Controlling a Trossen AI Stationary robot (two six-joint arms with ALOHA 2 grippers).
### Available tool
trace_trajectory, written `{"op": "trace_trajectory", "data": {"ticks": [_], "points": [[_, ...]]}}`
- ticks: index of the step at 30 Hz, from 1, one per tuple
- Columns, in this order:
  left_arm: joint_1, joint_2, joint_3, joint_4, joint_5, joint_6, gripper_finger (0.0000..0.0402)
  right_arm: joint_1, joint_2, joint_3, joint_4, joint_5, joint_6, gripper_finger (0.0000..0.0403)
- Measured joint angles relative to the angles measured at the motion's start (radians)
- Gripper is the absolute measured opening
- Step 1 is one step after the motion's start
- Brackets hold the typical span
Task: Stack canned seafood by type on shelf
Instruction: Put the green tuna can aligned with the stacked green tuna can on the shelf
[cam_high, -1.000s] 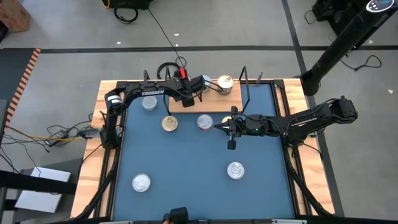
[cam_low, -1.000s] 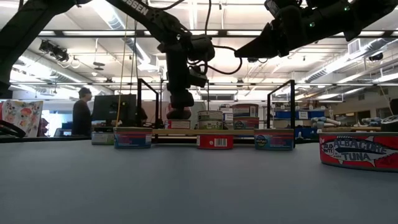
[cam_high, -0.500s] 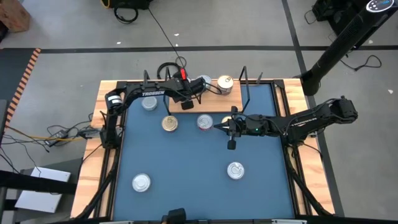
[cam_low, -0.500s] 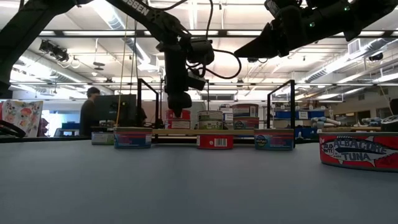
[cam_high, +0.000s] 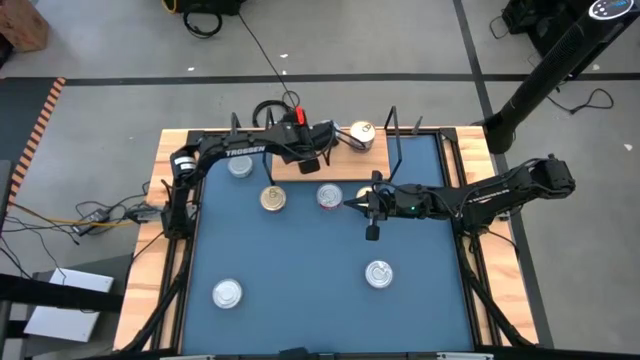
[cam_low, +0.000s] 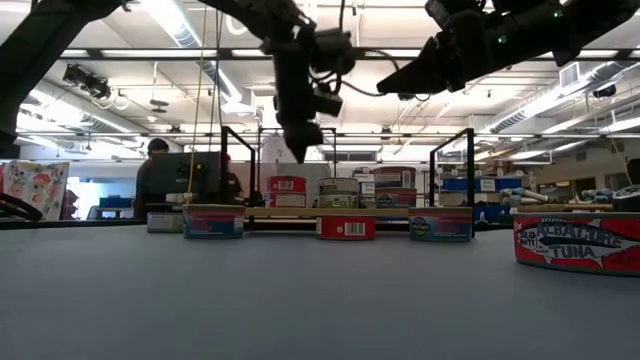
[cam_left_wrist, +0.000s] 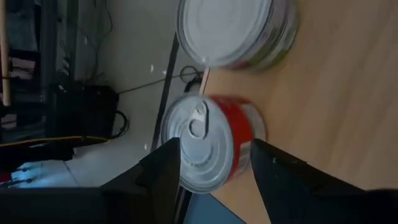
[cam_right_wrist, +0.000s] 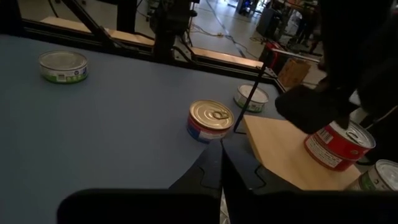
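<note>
High view showed us the shelf (cam_high: 345, 160) lying long side across the desk's (cam_high: 300, 260) far edge. Our left end effector (cam_left_wrist: 211, 171) hung released above a red-sided tin (cam_left_wrist: 214, 149) resting flat on the shelf, pull-tab lid up, just beside a silver-topped tin (cam_left_wrist: 233, 31). Our right end effector (cam_right_wrist: 221, 165) stayed clenched, empty, over the desk

Left end effector (cam_left_wrist: 211, 171) hangs raised, fingers apart; right end effector (cam_right_wrist: 221, 163) closed

We see even overhead light from ceiling strips (cam_low: 190, 25) — arms silhouetted against them; the left wrist view is motion-blurred, its red tin (cam_left_wrist: 214, 143) soft.
</note>
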Motion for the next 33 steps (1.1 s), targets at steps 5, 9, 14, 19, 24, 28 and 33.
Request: {"op": "trace_trajectory", "data": {"ticks": [5, 9, 14, 19, 24, 28, 33], "points": [[-0.043, -0.036, 0.020, 0.038, 0.057, -0.018, 0.0190, 0.000, 0.000, 0.000, -0.019, 0.000, 0.000, 0.0014], [-0.071, -0.078, 0.020, 0.074, 0.160, -0.032, 0.0169, 0.000, 0.000, 0.000, -0.034, 0.000, 0.000, 0.0016], [-0.108, -0.135, -0.003, 0.143, 0.253, -0.031, 0.0136, 0.000, 0.000, 0.000, -0.036, 0.000, 0.000, 0.0019], [-0.143, -0.192, -0.112, 0.249, 0.317, -0.026, 0.0101, 0.000, 0.000, 0.000, -0.036, 0.000, 0.000, 0.0013], [-0.192, -0.281, -0.282, 0.416, 0.346, -0.022, 0.0069, 0.003, 0.000, 0.001, -0.057, -0.001, 0.002, 0.0011], [-0.247, -0.372, -0.438, 0.558, 0.364, -0.021, 0.0049, 0.003, 0.001, 0.001, -0.071, -0.002, 0.007, 0.0015], [-0.328, -0.507, -0.602, 0.645, 0.368, -0.044, 0.0040, 0.003, 0.001, 0.001, -0.078, -0.008, 0.030, 0.0015]]}}
